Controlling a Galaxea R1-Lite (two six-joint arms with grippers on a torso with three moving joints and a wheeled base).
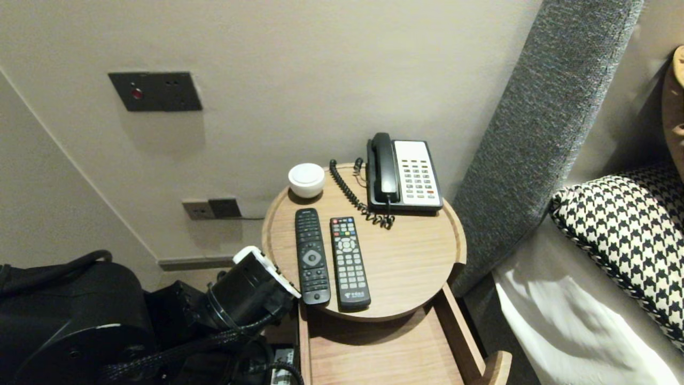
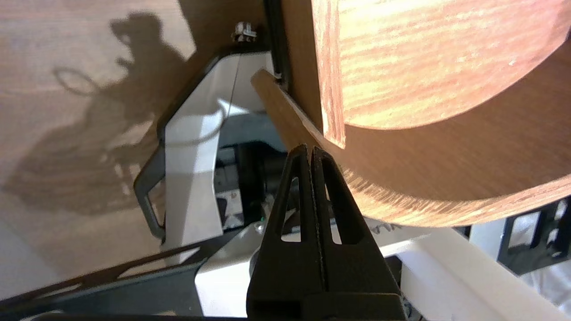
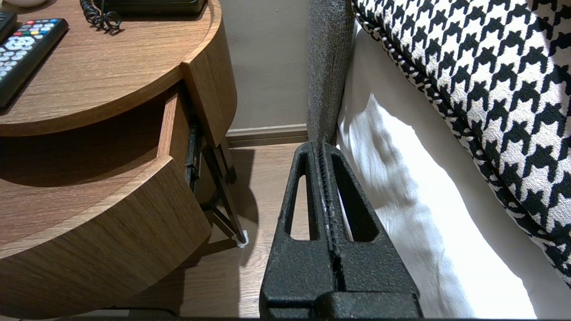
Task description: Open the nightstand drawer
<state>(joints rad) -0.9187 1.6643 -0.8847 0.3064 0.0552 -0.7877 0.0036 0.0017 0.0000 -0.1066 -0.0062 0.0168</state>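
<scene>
Remotes [image 1: 312,256] [image 1: 349,263] number 2, telephone [image 1: 406,174] 1, near left gripper [image 2: 310,149].

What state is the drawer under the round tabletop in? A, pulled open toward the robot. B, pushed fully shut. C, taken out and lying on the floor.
A: the drawer juts out from under the round tabletop with its bare wooden floor showing, and the left pincer, shut, sits close beside its side wall.
</scene>
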